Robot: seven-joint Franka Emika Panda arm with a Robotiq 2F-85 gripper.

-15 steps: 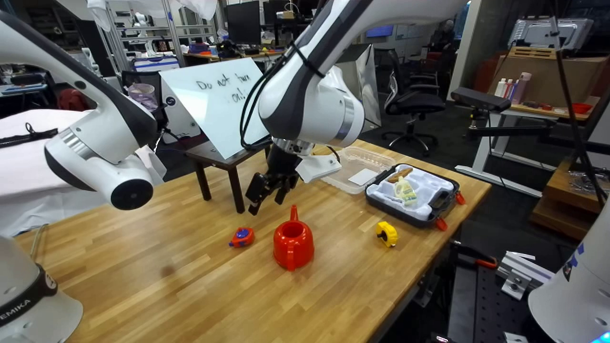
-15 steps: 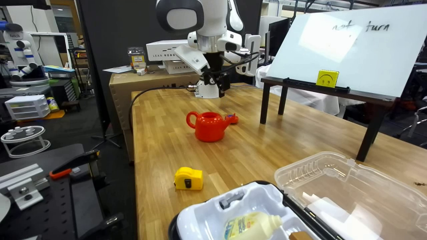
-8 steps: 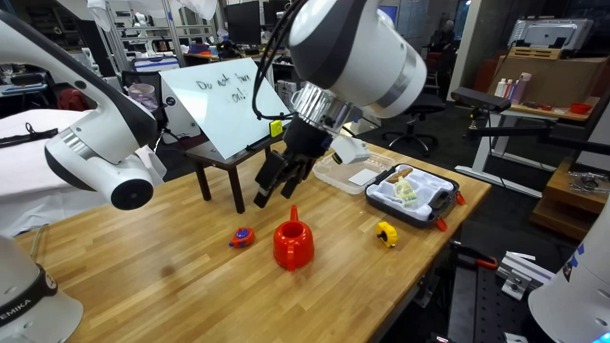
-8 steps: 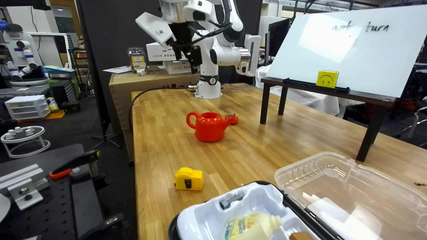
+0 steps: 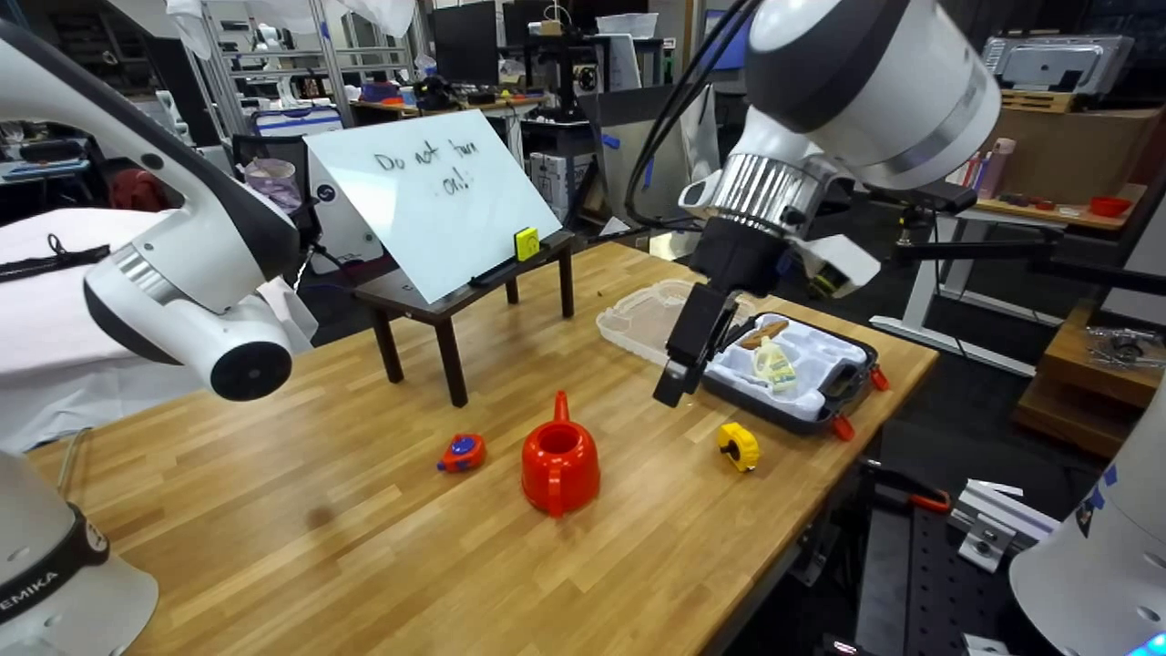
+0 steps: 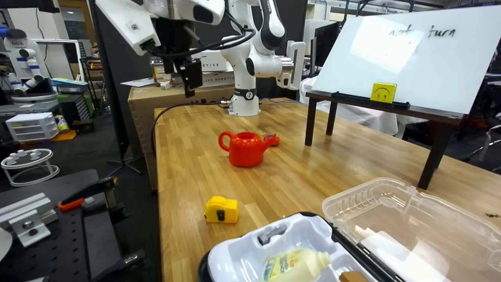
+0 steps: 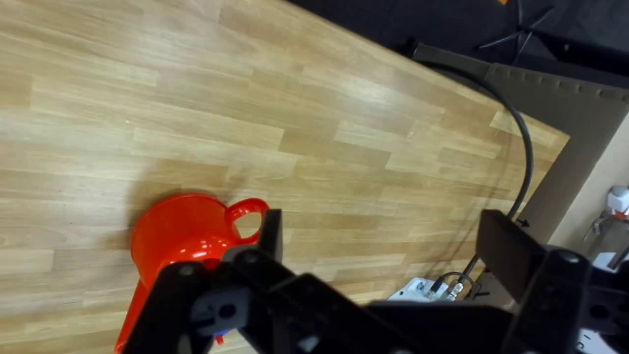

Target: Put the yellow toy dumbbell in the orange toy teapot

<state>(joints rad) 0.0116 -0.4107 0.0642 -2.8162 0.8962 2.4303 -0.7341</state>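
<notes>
The orange toy teapot (image 5: 561, 465) is a glossy red-orange pot with an open top. It stands upright on the wooden table in both exterior views (image 6: 245, 150). In the wrist view the teapot (image 7: 182, 231) is at lower left, partly covered by my finger. The yellow toy dumbbell does not show; it is hidden or out of view, and I cannot see the bottom of the teapot. My gripper (image 7: 381, 233) is open with nothing between its fingers. It hangs well above the table, off the teapot's handle side, in both exterior views (image 5: 685, 383) (image 6: 181, 82).
A yellow-and-black tape measure (image 5: 738, 446) lies near the table edge. A small red-and-blue toy (image 5: 463, 453) sits beside the teapot. An open case (image 6: 235, 258) with a bottle and its clear lid (image 6: 415, 231), a whiteboard stand (image 5: 446, 333) and a second arm (image 5: 191, 246) are around.
My gripper has moved away from above the area by the teapot and red-and-blue toy, toward the tape measure side. It also looks higher. The teapot and the other objects have not moved.
</notes>
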